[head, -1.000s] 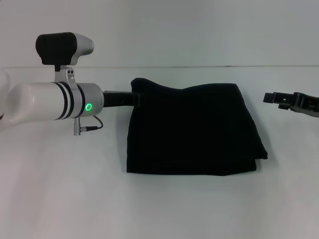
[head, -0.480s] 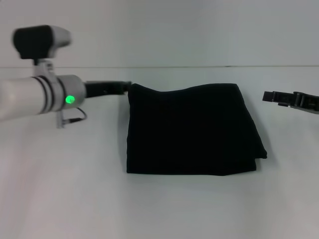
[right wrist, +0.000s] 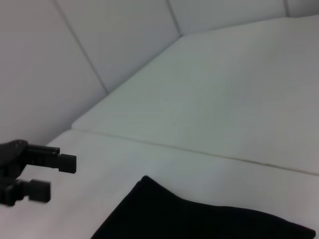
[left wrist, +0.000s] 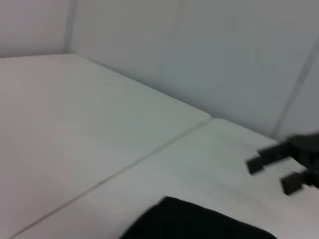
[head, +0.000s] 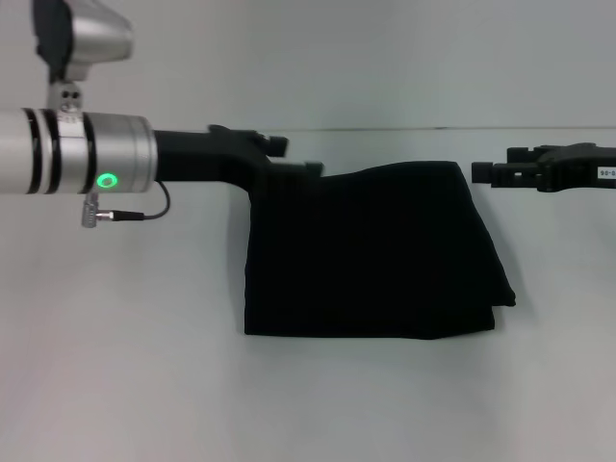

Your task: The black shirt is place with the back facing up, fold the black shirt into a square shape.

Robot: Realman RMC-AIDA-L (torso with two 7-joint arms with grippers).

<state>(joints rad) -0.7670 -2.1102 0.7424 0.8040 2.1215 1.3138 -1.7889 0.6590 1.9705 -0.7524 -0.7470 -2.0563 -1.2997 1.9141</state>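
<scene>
Centrally on the white table [head: 125, 366] lies one black shirt [head: 371, 252], folded into a rough square. Two grippers flank its far edge: the left gripper [head: 289, 156], jaws parted and empty, at the far-left corner, and the right gripper [head: 484, 172], also released, just off the far-right corner.

No readable text anywhere. Only mark: small white label w/ tiny dark print on right hand [head: 491, 173], far right edge of head view, upper half; too small to read. Black shirt [head: 371, 250], frame centre, shows plain cloth, no lettering visible.
</scene>
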